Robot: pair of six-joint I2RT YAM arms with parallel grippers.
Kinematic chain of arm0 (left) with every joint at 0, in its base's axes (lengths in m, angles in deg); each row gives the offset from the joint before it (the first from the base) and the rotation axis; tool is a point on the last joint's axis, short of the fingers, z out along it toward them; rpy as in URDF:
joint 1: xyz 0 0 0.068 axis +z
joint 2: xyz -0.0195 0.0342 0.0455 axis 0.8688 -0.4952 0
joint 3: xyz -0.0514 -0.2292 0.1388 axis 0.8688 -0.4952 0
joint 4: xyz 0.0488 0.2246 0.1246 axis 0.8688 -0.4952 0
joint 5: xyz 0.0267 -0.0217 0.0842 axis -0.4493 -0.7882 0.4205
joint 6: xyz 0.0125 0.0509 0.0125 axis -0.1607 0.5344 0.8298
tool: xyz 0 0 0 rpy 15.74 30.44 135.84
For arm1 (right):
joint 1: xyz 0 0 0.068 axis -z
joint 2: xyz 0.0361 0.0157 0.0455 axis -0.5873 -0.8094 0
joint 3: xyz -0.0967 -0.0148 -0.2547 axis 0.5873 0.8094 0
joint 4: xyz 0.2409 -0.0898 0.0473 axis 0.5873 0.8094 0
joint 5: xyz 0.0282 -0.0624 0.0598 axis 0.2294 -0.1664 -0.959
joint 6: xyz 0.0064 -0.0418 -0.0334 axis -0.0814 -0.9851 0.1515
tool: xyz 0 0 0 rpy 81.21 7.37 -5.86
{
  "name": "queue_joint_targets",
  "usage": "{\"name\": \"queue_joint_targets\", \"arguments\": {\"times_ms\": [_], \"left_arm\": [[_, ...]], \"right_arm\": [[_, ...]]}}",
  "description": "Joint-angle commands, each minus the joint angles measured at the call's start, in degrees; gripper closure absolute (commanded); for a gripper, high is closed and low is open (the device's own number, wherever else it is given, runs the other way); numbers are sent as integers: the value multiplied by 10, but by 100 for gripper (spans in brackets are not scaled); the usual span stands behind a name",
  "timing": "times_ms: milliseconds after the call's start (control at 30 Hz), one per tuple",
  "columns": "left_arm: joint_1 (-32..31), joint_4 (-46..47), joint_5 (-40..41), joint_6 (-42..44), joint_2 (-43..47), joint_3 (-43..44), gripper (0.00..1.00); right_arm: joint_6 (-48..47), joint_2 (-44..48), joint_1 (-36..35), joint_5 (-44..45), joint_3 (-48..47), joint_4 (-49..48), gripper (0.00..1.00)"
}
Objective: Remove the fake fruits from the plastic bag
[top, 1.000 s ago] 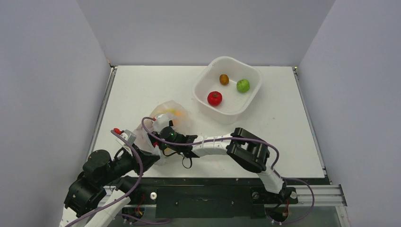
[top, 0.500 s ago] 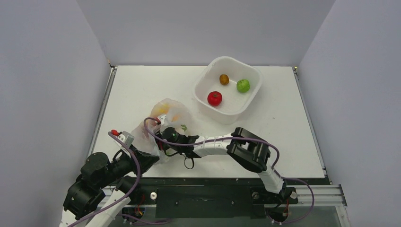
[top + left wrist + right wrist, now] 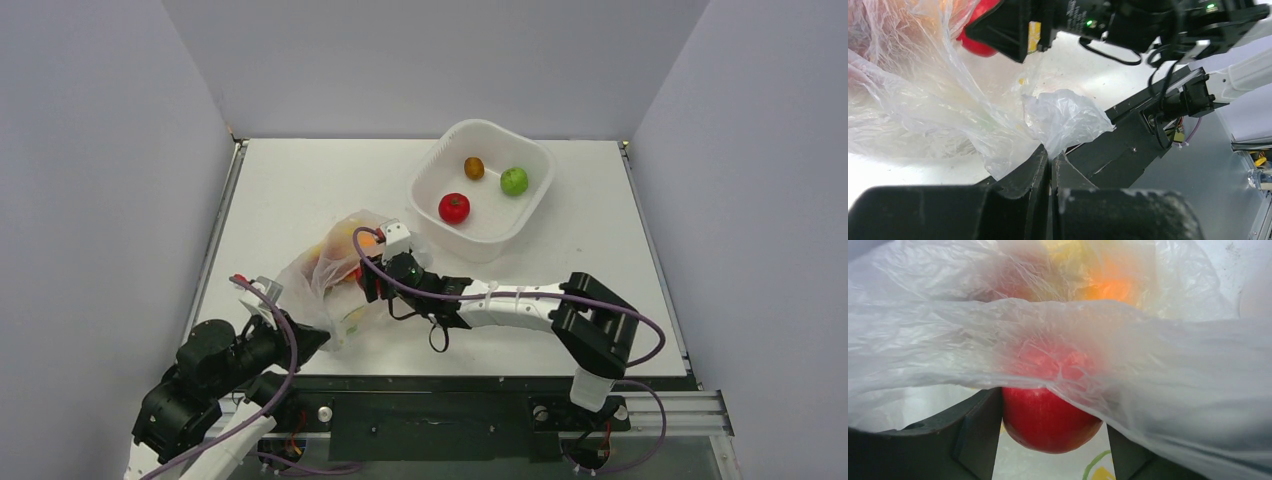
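Note:
The plastic bag (image 3: 325,275) lies crumpled at the table's near left. My left gripper (image 3: 305,335) is shut on its near corner; in the left wrist view the film (image 3: 1063,117) is pinched between the closed jaws (image 3: 1050,156). My right gripper (image 3: 375,275) reaches into the bag's mouth and is shut on the red round fruit (image 3: 1048,415), which sits between both fingers (image 3: 973,435) under a fold of film. The same fruit shows in the left wrist view (image 3: 979,42). An orange-yellow fruit (image 3: 1108,287) glows through the bag behind it (image 3: 365,240). I cannot make out the grapes.
A white rigid tub (image 3: 430,165) stands at the back right of the bag. It holds a red fruit (image 3: 454,207), a green apple (image 3: 514,181) and a small brown fruit (image 3: 474,167). The right arm stretches low across the table's near middle.
My right gripper has moved away from me and to the right, and its elbow has swung right. The bag has been drawn up and spread. The left gripper has kept its hold.

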Motion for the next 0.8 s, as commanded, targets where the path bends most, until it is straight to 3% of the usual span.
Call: {"name": "queue_joint_targets", "arguments": {"times_ms": [0,200,767], "left_arm": [[-1,-1,-7,0,-29,10,100],[-1,23,-39,8,-72,0,100],[0,81,-24,38,-44,-2,100]], "right_arm": [[-2,65,-2,-14,15,-5,100],[17,110,-1,-107,-9,11,100],[84,220,31,-265,-70,2,100]]}}
